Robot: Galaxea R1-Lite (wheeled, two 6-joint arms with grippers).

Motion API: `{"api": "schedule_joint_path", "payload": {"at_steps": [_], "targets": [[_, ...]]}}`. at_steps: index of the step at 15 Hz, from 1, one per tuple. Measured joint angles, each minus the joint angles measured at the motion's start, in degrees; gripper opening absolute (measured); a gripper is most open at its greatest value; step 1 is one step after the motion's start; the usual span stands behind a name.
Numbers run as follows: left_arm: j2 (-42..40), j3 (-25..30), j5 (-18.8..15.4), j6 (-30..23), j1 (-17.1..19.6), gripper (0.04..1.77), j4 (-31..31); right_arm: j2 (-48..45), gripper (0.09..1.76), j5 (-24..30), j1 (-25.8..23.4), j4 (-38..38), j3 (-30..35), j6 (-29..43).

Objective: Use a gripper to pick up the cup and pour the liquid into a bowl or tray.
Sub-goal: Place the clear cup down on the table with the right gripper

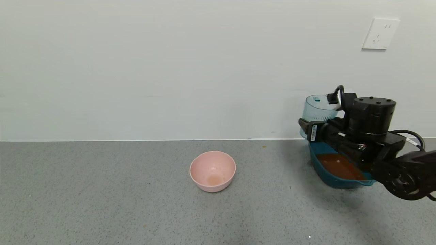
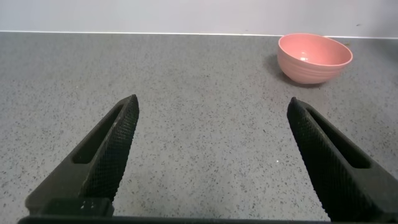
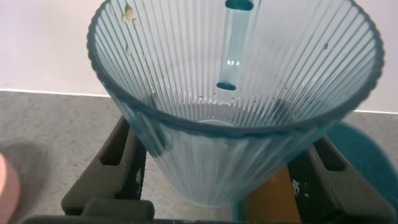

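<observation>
I have the right gripper [image 1: 308, 131] clamped on the cup [image 1: 318, 109], upright and looking empty, above the far end of the teal basin [image 1: 335, 182] holding the liquid [image 1: 340, 166]. My worry is drips outside the basin, or the arm knocking its rim. The left gripper [image 2: 211, 155] idles spread apart, far left of the pink bowl [image 1: 213, 171].

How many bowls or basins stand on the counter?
2. The pink bowl sits mid-counter; the teal basin, holding orange-brown liquid, sits to its right under the right gripper, which partly hides it.
</observation>
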State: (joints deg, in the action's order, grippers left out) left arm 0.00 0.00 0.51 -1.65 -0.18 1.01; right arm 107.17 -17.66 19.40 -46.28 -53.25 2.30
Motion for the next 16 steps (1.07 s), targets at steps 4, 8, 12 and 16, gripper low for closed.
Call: {"api": "schedule_joint_path", "payload": {"at_steps": [4,8,12,16], "targets": [[0.0,0.0,0.0,0.0,0.0,1.72,0.0,5.6,1.32,-0.6,3.8,0.0,-3.9,3.0],[0.0,0.0,0.0,0.0,0.0,1.72,0.0,10.8,1.32,-0.7,5.9,-0.1,-7.1,3.6],[0.0,0.0,0.0,0.0,0.0,1.72,0.0,16.3,1.32,-0.6,7.3,-0.1,-10.6,5.4],[0.0,0.0,0.0,0.0,0.0,1.72,0.0,22.0,1.32,-0.6,7.9,-0.4,-13.7,5.7]]}}
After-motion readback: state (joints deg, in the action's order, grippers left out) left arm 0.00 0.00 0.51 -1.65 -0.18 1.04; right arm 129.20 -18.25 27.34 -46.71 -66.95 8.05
